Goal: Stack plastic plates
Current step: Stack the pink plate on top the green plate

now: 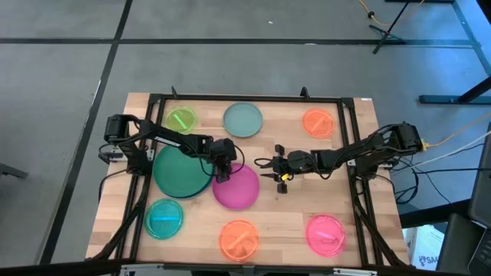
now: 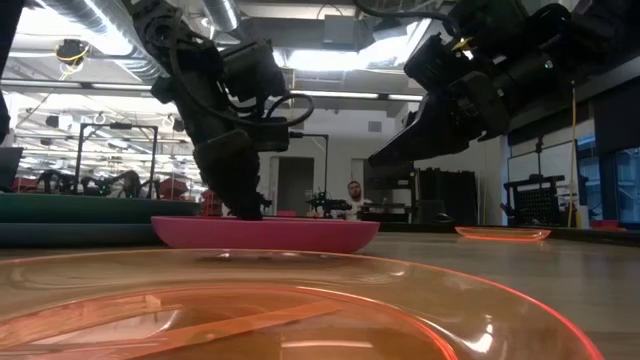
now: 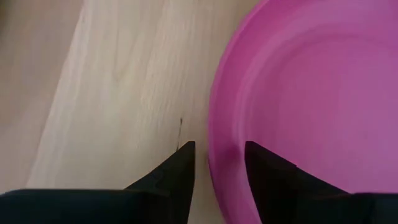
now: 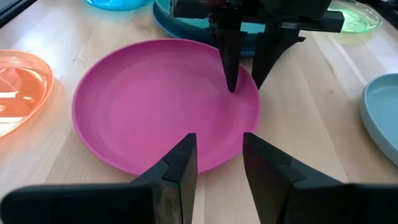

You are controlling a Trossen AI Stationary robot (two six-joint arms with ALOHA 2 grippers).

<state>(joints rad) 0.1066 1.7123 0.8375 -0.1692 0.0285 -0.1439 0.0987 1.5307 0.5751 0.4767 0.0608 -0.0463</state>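
Note:
The large magenta plate (image 1: 236, 188) lies flat on the table's middle, next to the dark green plate (image 1: 180, 172). My left gripper (image 3: 221, 158) is open and points down over the magenta plate's left rim (image 3: 214, 134), one finger inside the plate and one outside. The right wrist view shows it from the front (image 4: 249, 78). My right gripper (image 1: 262, 165) is open and hovers above the table by the plate's right side (image 4: 211, 165), touching nothing. Around them lie lime (image 1: 182, 119), pale teal (image 1: 242, 119), two orange (image 1: 317, 123) (image 1: 238, 239), cyan (image 1: 164, 218) and pink (image 1: 325, 234) plates. No separate blue plate shows. My left gripper comes at the magenta plate from above, its fingers (image 3: 261, 168) astride the left rim (image 3: 214, 134) with a gap on both sides. Whether the inner fingertip touches the plate's floor, I cannot tell. The plate lies flat on the table.
A black frame (image 1: 253, 98) runs round the wooden table top. Small plates sit along the far and near edges; bare wood (image 1: 307, 195) shows to the right of the magenta plate. A person (image 2: 352, 198) sits far off in the room behind.

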